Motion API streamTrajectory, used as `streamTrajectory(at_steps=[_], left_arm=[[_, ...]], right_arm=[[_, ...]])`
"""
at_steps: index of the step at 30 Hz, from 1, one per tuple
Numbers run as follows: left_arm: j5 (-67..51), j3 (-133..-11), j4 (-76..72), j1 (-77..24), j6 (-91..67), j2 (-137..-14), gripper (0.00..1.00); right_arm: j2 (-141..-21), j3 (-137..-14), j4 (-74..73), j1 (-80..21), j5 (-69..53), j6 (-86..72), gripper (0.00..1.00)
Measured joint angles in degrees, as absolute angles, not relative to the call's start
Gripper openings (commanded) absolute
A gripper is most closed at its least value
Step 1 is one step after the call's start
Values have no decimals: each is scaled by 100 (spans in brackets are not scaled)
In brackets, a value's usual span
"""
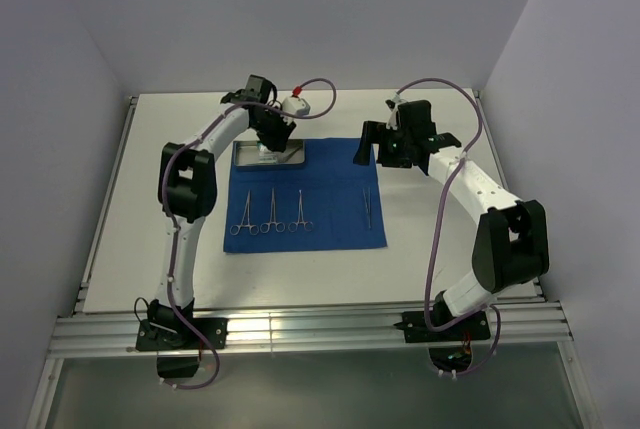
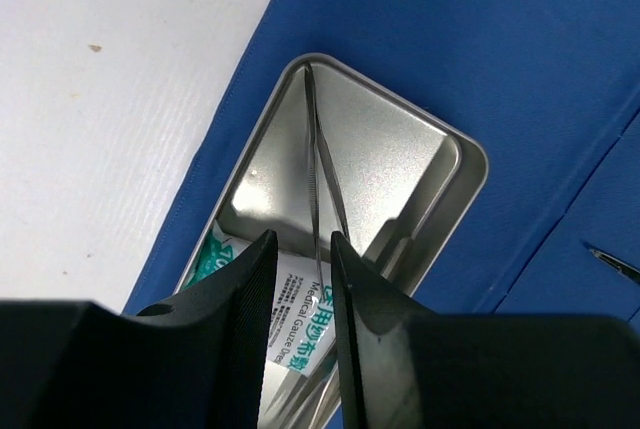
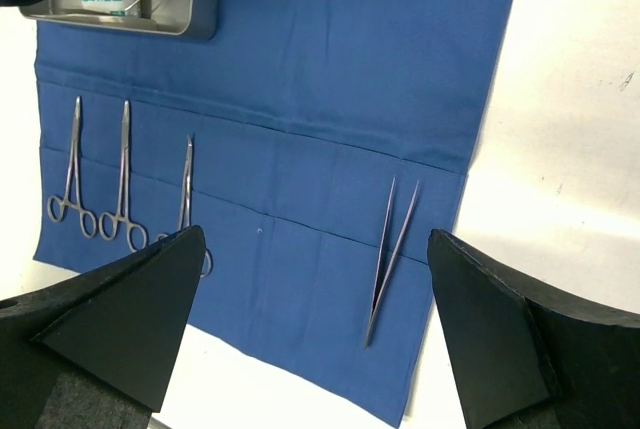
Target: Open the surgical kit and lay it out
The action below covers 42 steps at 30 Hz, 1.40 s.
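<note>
Only the left wrist view looks into the tray (image 2: 380, 139). From above, the left claw (image 2: 303, 249) covers part of it, and the right wrist view catches just one end of it. Only the right wrist view shows the laid-out steel plainly.

The left claw hangs low over the tray's near end, its fingers (image 2: 230, 309) a narrow gap apart and pinching nothing. Under them lies the packet (image 2: 300, 309), white with green print. The tweezers (image 2: 312, 169) run from that gap ahead to the tray's far corner. One leg lies in the gap, clear of the left finger, and the other passes by the right finger's edge; whether it touches I cannot tell. Ahead, the tray floor is bare. Past the far rim and to the claw's right is cloth (image 2: 480, 39). To its left the cloth's edge runs just beside the tray, then table (image 2: 110, 99).

The right claw (image 3: 315, 239) hangs above the cloth, spread wide and empty. Just inside its right finger the second tweezers (image 3: 392, 249) lie flat. Ahead-left, three clamps (image 3: 122, 174) lie in a row, rings toward the claw, with the third's ring partly behind the left finger. Bare cloth lies between clamps and tweezers. The cloth's edge is just right of the second tweezers, then open table. Farthest ahead-left, the tray sits at the cloth's far corner.
</note>
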<state>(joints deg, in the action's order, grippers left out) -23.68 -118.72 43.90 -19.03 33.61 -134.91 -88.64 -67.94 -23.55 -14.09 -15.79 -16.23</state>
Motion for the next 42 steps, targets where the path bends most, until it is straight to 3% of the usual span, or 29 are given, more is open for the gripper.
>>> streamTrajectory(at_steps=[11,16,22,29,42], left_arm=[[-2244,-11828,4357,-1962,3363,-13714,31],[-2176,-11828,4292,-1992,3363,-13714,18],[-2119,-11762,4204,-1999,3389,-13714,15],[-2110,-11738,4193,-1999,3415,-13714,1],[-2305,-11738,4335,-2060,3286,-13336,0]], right_arm=[[-8952,-6827,-2368,-1354,-1616,-1675,100],[-8952,-6836,-2370,-1339,-1621,-1691,100],[-8991,-6849,-2375,-1299,-1651,-1710,100],[-9148,-6869,-2416,-1232,-1708,-1756,100],[-9118,-6871,-2469,-1201,-1874,-1588,100]])
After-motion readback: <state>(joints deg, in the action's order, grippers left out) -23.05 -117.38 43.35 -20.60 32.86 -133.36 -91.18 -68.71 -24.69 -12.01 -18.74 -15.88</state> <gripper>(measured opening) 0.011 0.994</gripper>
